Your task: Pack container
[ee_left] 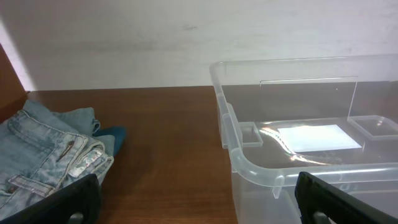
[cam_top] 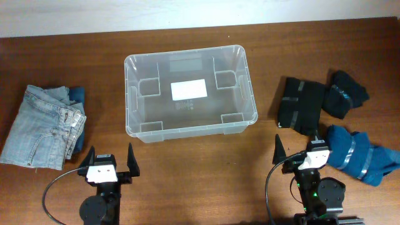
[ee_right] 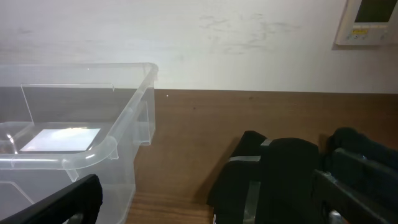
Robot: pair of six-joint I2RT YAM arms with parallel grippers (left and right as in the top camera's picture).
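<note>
Container (cam_top: 191, 128) stands upright at the middle of the wooden table (cam_top: 62, 62), toward its far side, ahead of both my arms and between them. It is clear plastic with rounded corners and a thick rim. A white label (cam_top: 189, 90) shows on its base, and moulded bumps stand along its inner walls.

My left gripper (cam_top: 110, 155) hovers at the near edge with its jaws wide apart, clamped on nothing. In the left wrist view its 2 dark fingers (ee_left: 68, 200) sit in the bottom corners, and the bin's near left corner fills the right half of that view. Folded jeans (cam_top: 44, 128) lie to the left, well apart from the bin, with a blue cloth (cam_top: 76, 95) peeking out at their right side.

My right gripper (cam_top: 299, 147) also has its jaws spread, gripping nothing. To the right of the bin lie 2 black bundles with grey bands, the larger black bundle (cam_top: 302, 106) nearer the bin and the smaller black bundle (cam_top: 347, 94) beyond it. A blue bundle (cam_top: 359, 156), also grey-banded, lies just beside my right gripper; I cannot tell whether they touch.
</note>
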